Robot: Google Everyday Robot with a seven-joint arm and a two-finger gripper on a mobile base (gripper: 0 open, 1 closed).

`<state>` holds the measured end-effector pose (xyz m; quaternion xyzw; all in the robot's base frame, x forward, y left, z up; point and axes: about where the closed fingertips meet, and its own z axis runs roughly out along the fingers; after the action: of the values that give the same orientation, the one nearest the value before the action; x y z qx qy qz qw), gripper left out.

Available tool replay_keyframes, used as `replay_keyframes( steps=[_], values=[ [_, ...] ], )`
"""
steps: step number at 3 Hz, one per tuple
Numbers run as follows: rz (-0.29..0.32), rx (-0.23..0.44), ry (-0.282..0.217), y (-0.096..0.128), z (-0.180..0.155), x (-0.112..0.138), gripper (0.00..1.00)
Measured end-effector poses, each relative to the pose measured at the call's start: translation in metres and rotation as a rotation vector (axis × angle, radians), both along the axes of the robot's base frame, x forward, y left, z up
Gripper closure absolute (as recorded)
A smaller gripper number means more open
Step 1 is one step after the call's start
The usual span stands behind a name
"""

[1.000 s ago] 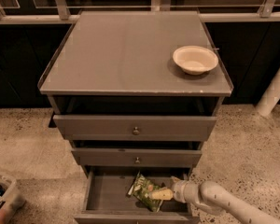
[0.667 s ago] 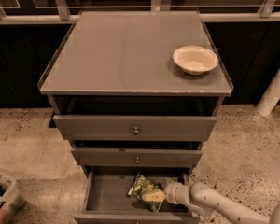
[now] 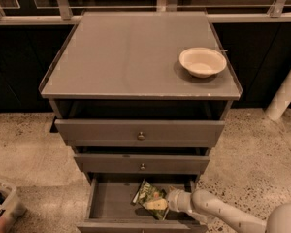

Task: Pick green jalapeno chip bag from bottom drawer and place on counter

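The green jalapeno chip bag [image 3: 150,198] lies in the open bottom drawer [image 3: 111,200], right of its middle, with a pale finger of my gripper over it. My gripper [image 3: 166,202] reaches in from the lower right on a white arm and is at the bag's right end, touching it. The counter [image 3: 121,57] is the flat grey top of the cabinet above.
A pale bowl [image 3: 202,61] stands on the counter's right side. Two wider drawers with round knobs [image 3: 141,136] sit above the bottom one, the top one pulled out a little. A bin [image 3: 2,208] with cans stands on the floor at the lower left. A white post [image 3: 286,89] stands at the right.
My arm has pushed a little further left into the drawer, closer onto the bag. The bag has stayed about where it was.
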<state>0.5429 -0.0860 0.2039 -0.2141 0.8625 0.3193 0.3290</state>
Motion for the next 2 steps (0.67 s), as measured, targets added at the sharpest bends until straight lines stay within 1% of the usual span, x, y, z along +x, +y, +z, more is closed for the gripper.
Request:
replay_keyframes(
  steps=[2],
  values=[
    [0.008,-0.008,0.027,0.024,-0.037,0.005,0.0]
  ],
)
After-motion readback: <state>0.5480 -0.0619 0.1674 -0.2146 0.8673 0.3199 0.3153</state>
